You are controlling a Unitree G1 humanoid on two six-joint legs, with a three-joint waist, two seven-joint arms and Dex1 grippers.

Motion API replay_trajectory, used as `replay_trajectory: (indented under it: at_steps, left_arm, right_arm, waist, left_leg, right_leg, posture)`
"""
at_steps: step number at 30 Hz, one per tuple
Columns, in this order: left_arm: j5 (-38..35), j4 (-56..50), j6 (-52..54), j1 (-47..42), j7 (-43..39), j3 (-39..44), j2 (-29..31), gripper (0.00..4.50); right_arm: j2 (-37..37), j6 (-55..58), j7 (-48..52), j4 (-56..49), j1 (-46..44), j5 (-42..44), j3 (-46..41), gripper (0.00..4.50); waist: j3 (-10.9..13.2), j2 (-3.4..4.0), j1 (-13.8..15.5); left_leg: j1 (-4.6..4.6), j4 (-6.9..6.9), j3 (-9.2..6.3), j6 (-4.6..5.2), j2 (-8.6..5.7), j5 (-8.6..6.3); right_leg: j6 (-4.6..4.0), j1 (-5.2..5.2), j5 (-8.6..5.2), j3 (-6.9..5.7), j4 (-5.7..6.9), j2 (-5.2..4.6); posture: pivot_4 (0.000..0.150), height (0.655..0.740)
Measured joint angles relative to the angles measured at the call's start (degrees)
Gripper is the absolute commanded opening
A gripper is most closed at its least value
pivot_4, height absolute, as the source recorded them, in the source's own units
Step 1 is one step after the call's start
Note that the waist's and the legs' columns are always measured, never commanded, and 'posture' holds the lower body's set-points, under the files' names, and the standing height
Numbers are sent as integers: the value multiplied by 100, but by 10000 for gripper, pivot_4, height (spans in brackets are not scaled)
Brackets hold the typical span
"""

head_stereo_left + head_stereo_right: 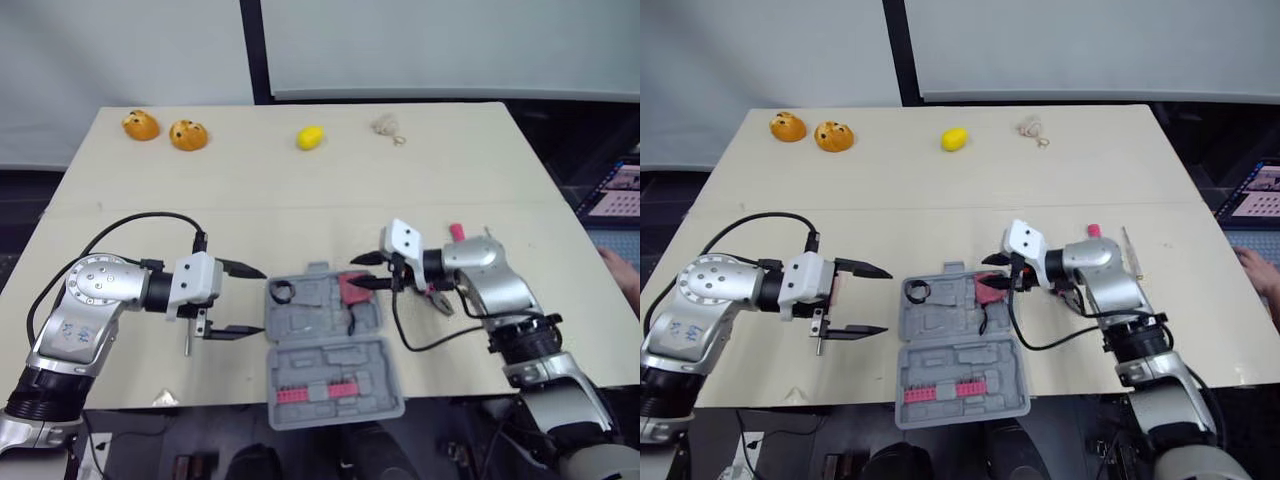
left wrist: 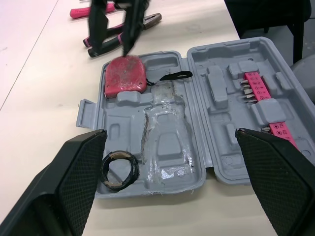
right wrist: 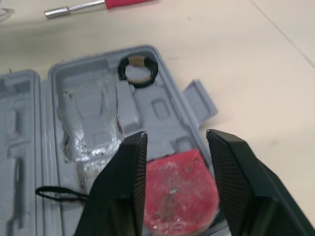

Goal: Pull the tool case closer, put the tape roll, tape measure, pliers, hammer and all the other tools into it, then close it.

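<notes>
The pale table [image 1: 300, 190] carries everything. On its near edge, between the two arms, lies the tool case [image 1: 310, 315]. It is grey plastic and fully open, with both halves flat. The half with the moulded tool seats is farther from the robot. The lid half is nearer and reaches the table's edge. A pink strip of bits [image 2: 258, 96] sits in the lid.

The left gripper [image 1: 255, 302] is just beside the left side of the case. Its fingers are spread very wide and it grasps nothing. The right gripper [image 1: 358, 272] hangs over the far right corner of the case. Its fingers are a little apart and nothing is between them. I cannot tell if the tips touch what lies below.

Directly under these fingers the tape measure [image 2: 125, 73] lies in its seat. It is red-pink, and its black strap [image 2: 174, 75] lies beside it on the grey plastic. The pliers [image 2: 108, 42] have pink and black handles. They lie on the table just outside the case, under the right arm. A pink handle [image 1: 456, 232] lies beyond this arm. A screwdriver [image 3: 69, 10] with a metal shaft lies on the table under the left gripper. The black tape roll [image 2: 119, 171] sits in the far left corner of the case, near the left gripper's fingers.
</notes>
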Motion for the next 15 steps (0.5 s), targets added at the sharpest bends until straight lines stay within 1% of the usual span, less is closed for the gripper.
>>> replay_trajectory:
  at_steps: [7,15]
  left_arm:
    - [0,-1,12,-11,18,0,0,45000]
    - [3,6,18,-56,19,-1,0,45000]
  right_arm:
    - [11,-593,-161,450,23,-18,1,22748]
    - [35,-866,-470,882,23,-175,29,22748]
  waist:
    - [1,1,-14]
    - [1,1,0]
  left_leg:
    - [6,-1,0,-3,2,2]
    - [7,1,0,-3,2,2]
  right_leg:
    - [-1,0,-1,0,9,1]
    - [-1,1,-1,1,9,0]
  posture:
    - [1500,7400]
    - [1500,7400]
